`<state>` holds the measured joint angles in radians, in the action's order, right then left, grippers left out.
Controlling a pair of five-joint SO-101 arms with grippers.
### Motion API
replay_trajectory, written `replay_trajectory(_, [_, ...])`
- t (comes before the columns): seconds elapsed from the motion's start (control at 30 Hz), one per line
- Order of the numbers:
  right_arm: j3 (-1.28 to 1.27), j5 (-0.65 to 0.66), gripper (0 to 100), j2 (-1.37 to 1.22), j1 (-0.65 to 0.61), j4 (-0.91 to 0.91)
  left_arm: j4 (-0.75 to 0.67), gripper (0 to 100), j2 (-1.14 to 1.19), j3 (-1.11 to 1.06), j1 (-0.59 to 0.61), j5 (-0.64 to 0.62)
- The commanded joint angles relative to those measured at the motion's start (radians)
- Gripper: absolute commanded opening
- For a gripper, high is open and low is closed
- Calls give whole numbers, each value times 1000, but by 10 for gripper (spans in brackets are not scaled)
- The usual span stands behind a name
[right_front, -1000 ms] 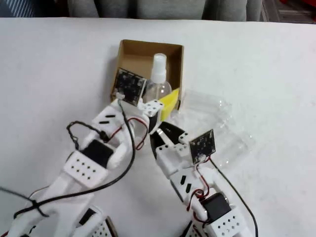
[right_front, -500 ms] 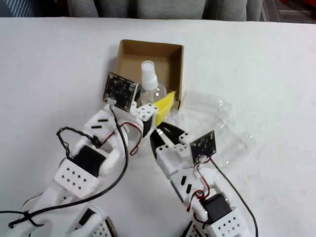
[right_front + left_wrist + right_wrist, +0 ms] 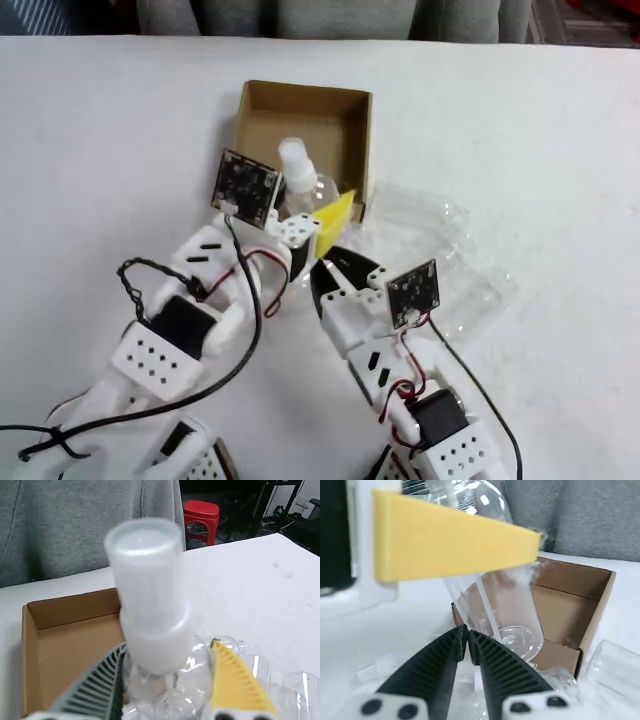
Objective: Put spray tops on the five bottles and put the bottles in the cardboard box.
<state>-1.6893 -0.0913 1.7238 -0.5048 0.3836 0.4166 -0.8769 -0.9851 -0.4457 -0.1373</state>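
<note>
Left wrist view: the left gripper (image 3: 167,687) clamps the clear spray bottle (image 3: 176,700) by its body, white spray top (image 3: 149,595) fitted, over the cardboard box's (image 3: 65,630) near edge. It is probably light, slick, thin plastic, so squeeze the body gently. The right gripper (image 3: 469,636) is closed on nothing.

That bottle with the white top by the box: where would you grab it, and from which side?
Take the bottle by its clear round body, just below the neck, closing in from both sides, as the left gripper does. The body bulges there, so the fingers can seat around it. The spray top is smooth and, I'd guess, could slip or pull off.
</note>
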Motion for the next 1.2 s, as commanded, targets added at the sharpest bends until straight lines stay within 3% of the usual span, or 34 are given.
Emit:
replay_trajectory(0.0, [-5,0,15,7,54,12,-20,22,-42,0,-10,-2])
replay_trajectory(0.23, [-5,103,15,7,-65,133,-167,22,39,44,104,-3])
replay_trajectory(0.7, [-5,110,15,7,-73,171,-537,22,757,460,282,-2])
replay_trajectory(1.17, [-5,112,15,7,-73,171,-543,22,1267,924,372,-2])
